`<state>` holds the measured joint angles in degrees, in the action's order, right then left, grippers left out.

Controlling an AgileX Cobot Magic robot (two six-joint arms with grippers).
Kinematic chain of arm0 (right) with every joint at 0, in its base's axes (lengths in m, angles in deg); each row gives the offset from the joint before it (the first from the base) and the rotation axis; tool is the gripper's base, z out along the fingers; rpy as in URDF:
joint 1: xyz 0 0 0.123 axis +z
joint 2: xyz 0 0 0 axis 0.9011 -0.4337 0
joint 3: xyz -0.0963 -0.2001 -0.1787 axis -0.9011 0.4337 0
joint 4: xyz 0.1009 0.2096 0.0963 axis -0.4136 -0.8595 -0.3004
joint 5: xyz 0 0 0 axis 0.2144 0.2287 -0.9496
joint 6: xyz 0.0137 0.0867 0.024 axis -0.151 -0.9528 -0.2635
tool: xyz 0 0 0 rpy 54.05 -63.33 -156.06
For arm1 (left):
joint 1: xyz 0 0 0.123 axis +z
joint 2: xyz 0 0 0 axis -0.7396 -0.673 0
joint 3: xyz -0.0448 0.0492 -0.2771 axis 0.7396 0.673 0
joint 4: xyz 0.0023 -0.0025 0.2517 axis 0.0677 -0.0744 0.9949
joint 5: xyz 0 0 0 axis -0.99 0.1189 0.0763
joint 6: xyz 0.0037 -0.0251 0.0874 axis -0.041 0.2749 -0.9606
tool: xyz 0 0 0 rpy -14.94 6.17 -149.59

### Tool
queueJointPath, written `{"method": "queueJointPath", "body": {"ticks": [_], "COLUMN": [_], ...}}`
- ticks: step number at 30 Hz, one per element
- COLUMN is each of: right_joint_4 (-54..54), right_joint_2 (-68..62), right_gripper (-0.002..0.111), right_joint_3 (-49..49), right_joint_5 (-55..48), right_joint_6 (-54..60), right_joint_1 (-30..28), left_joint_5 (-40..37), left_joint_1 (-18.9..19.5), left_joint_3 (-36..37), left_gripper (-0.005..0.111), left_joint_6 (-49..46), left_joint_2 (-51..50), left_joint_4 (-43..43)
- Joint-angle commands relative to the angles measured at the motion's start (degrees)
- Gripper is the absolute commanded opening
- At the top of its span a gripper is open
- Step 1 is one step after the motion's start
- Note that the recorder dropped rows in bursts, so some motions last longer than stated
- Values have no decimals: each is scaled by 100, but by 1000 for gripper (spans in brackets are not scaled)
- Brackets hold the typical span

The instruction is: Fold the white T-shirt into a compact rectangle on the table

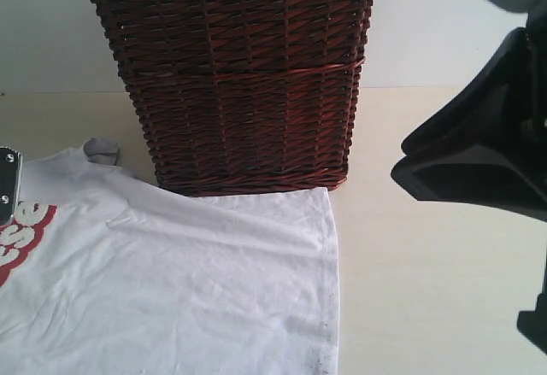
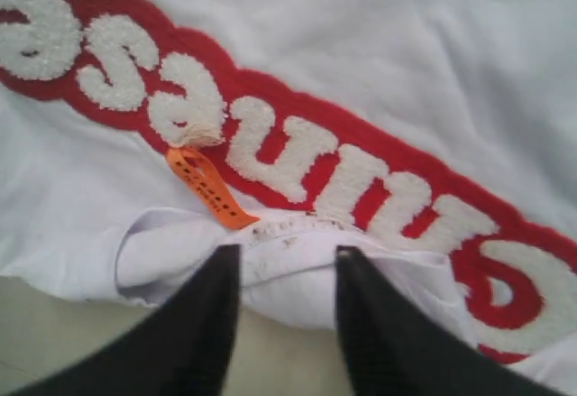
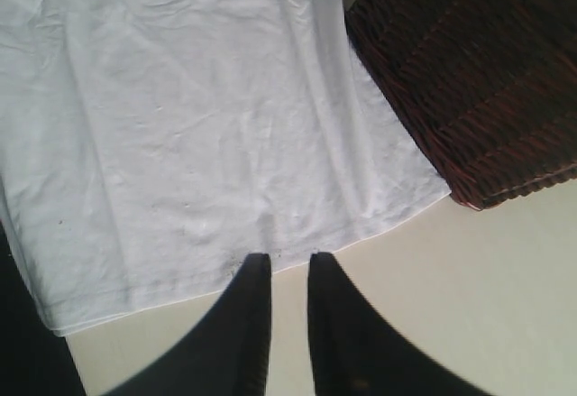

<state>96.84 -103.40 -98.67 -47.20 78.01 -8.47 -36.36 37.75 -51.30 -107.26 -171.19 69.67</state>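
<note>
The white T-shirt (image 1: 171,281) lies spread flat on the table (image 1: 427,290), print side up, with its red patch of fuzzy white letters (image 2: 297,143) and a small orange tag (image 2: 207,188) by the collar. My left gripper (image 2: 284,259) is open above the neckline, and the rolled collar edge lies loose below its spread fingertips, not pinched. High above the table near the shirt's hem (image 3: 270,247) my right gripper (image 3: 288,261) stands open by a narrow gap. Its tips are well clear of the hem's edge, and only bare table shows between them.
A tall brown wicker basket (image 1: 239,84) with a lace-trimmed liner stands right behind the shirt, touching its far edge; it also shows as the basket (image 3: 469,71) beside the hem corner. The right arm's black body (image 1: 479,153) fills the right side. Bare table lies right of the shirt.
</note>
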Motion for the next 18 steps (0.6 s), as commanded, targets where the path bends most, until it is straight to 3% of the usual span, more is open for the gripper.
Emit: {"method": "queueJointPath", "body": {"ticks": [1,3,7,13,18], "right_joint_4": [-2,-16,-16,-16,-31], "right_joint_2": [-12,-12,-12,-12,-12], "right_gripper": [17,17,17,17,17], "right_joint_3": [14,14,14,14,14], "right_joint_5": [11,13,13,13,13], "right_joint_6": [0,0,0,0,0], "right_joint_1": [-16,-16,-16,-16,-16], "left_joint_5": [160,160,218,410,521], "left_joint_1": [32,32,32,2,25], "left_joint_3": [-29,-29,-29,-40,-40], "left_gripper": [87,105,105,105,105], "left_joint_6": [-10,216,280,-174,-252], "left_joint_2": [-392,-540,-742,-698,-631], "left_joint_4": [647,804,831,1672,686]}}
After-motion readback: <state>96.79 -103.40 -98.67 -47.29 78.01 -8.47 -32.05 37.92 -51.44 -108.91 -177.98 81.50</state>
